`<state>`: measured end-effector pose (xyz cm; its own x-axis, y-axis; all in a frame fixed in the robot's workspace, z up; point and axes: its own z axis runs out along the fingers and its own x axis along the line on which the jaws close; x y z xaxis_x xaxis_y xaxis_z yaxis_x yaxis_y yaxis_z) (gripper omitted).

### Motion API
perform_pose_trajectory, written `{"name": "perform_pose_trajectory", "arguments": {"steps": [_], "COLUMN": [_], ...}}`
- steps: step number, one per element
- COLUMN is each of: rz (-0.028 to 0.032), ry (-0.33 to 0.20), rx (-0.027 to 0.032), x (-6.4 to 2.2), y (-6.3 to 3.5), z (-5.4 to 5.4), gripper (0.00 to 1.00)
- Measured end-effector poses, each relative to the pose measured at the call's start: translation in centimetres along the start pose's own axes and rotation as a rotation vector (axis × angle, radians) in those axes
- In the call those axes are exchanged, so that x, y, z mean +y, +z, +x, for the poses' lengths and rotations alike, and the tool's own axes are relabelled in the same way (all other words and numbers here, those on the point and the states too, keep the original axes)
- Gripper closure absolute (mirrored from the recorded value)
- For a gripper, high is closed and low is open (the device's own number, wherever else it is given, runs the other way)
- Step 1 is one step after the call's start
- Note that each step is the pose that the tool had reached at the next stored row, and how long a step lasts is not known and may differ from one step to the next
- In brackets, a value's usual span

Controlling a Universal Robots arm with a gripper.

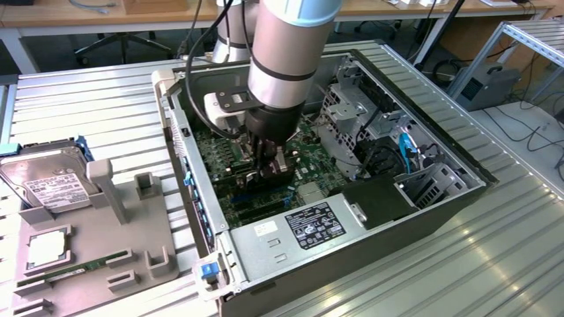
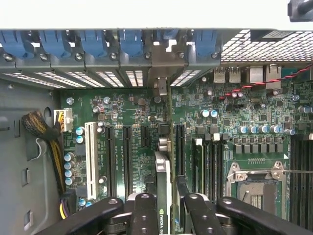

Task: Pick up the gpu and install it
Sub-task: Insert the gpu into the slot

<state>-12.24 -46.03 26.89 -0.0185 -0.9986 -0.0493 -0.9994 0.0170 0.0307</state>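
Note:
My gripper [image 1: 267, 162] is down inside the open computer case [image 1: 440, 198], over the green motherboard [image 1: 224, 148]. It is shut on the gpu [image 2: 163, 169], which the wrist view shows edge-on as a thin upright card with a green logo between the two black fingers [image 2: 144, 210]. The card's silver bracket [image 2: 161, 85] reaches the row of rear slot openings with blue latches [image 2: 132, 49]. The card stands over the board between two long black slots [image 2: 180, 147]. Whether its lower edge sits in a slot is hidden. In the exterior view the gpu [image 1: 264, 177] is a dark piece below the fingers.
A grey fixture tray [image 1: 132, 244] at the exterior view's left holds a silver hard drive [image 1: 44, 181], a processor chip [image 1: 46, 247] and a green memory stick [image 1: 70, 271]. Inside the case are the power supply [image 1: 300, 228], a metal drive cage [image 1: 348, 112] and a blue cable [image 1: 407, 152].

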Motion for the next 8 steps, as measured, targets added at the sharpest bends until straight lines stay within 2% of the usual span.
{"name": "perform_pose_trajectory", "arguments": {"steps": [8], "rz": [0.0002], "ry": [0.0], "rx": [-0.0002], "x": [0.07], "y": [0.14], "z": [0.02], "gripper": [0.74]}}
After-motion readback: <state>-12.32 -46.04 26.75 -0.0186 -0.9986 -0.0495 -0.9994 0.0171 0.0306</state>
